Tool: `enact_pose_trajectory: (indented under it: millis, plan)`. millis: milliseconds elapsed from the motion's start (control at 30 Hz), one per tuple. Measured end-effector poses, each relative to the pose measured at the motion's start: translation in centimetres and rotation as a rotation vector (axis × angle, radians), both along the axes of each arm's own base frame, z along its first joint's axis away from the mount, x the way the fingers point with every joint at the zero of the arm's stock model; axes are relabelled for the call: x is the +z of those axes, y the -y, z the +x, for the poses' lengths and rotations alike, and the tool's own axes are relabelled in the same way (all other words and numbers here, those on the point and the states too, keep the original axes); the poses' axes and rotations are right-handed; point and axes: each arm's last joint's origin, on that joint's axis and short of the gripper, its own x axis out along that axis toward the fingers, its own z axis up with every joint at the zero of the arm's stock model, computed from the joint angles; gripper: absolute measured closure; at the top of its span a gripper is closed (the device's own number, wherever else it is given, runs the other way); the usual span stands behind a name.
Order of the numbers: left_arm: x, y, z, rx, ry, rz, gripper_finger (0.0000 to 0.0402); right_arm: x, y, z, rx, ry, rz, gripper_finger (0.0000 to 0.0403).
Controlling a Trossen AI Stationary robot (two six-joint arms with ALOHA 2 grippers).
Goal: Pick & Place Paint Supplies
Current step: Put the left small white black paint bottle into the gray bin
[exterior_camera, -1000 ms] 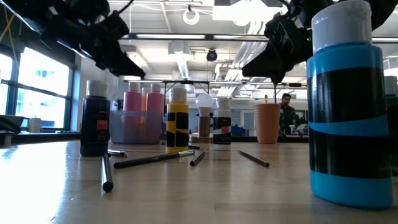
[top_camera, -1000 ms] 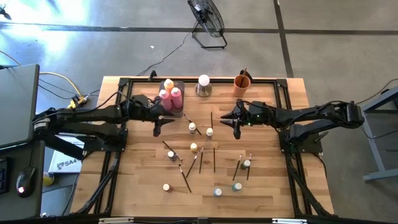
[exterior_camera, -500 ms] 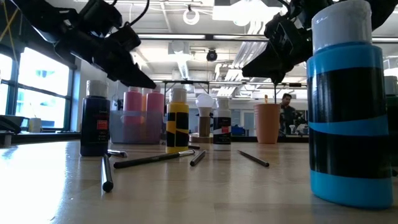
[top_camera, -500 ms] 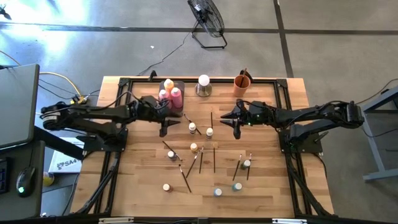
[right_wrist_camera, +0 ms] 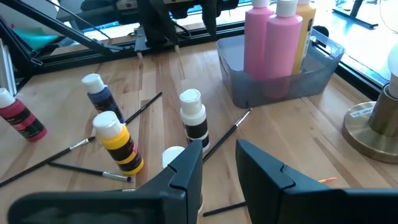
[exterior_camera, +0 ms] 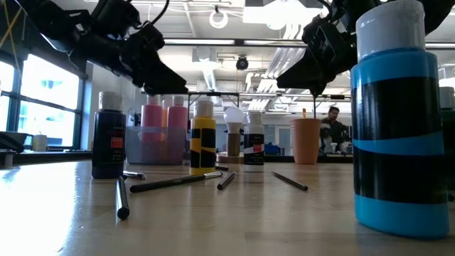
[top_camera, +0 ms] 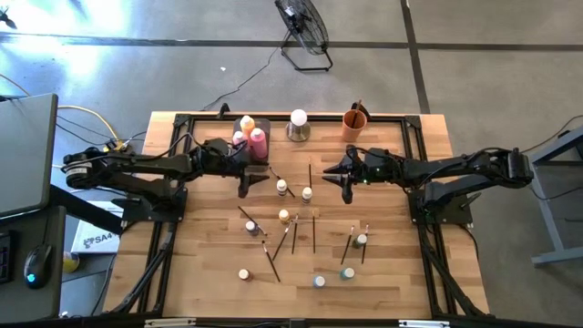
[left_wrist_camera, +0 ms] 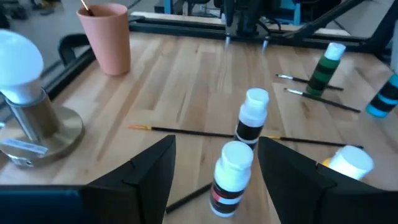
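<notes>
The grey rectangular tray (top_camera: 249,137) sat at the far edge of the wooden table (top_camera: 401,264), left of the white ball on a metal base (top_camera: 298,125) and the orange cup (top_camera: 354,121). Larger bottles (right_wrist_camera: 273,38) stood inside the tray. Small white-capped bottles (top_camera: 284,216) and thin brushes (top_camera: 313,233) lay scattered mid-table.

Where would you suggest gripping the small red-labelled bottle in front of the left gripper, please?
Probably around its body just under the white cap, coming straight down. The red-labelled bottle stands upright, and the open left gripper is still above and short of it. Its neighbour, the black-labelled bottle, stands apart, leaving room for the fingers.
</notes>
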Motion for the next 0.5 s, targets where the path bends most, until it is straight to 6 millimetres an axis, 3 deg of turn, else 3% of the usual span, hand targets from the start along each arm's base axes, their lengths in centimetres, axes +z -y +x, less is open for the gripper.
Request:
enact_pose_trajectory:
  millis: [500]
  plan:
    - [-0.67,0.19,-0.2,-0.049,-0.067,-0.001,0.0177,-0.06,0.0,-0.02,0.0,-0.006,0.001,0.0312]
